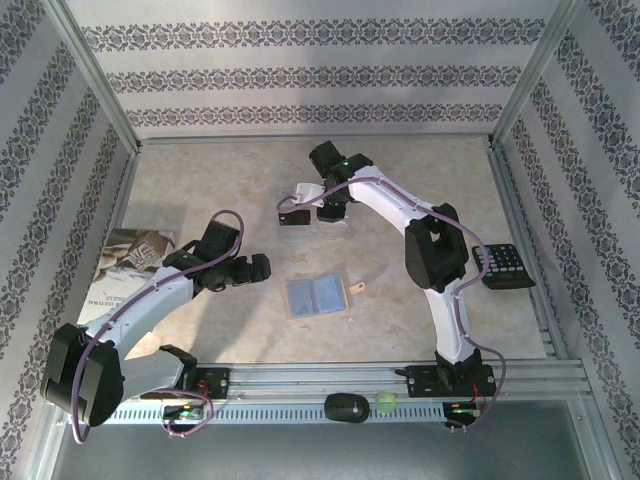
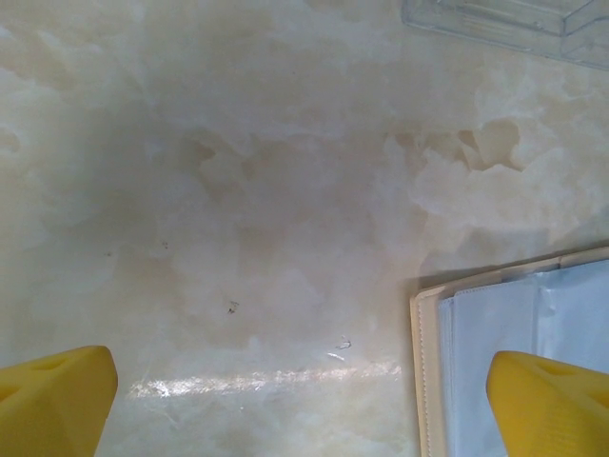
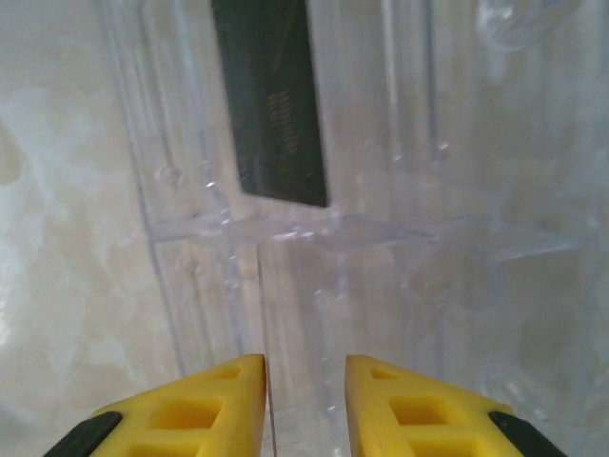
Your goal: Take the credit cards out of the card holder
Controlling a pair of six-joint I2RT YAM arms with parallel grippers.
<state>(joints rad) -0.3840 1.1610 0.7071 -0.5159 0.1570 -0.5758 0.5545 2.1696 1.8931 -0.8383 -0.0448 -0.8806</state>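
Glossy marbled tabletop (image 2: 238, 190), clear plastic tray (image 3: 400, 238), smooth black card (image 3: 271, 105).

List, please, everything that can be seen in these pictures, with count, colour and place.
card holder: one, tan, pale blue-grey inside, lying open mid-table
black card: one, black, lying in the clear tray
clear tray: one, transparent, beyond the card holder
booklet: one, printed, table's left side
keypad device: one, black, table's right edge
rounded object: one, black, on the near rail
ball: one, green, beside it
table: one, beige marbled
left tool: one, yellow fingers, wide open, by the holder's edge
right tool: one, yellow fingers, slightly apart, over the tray
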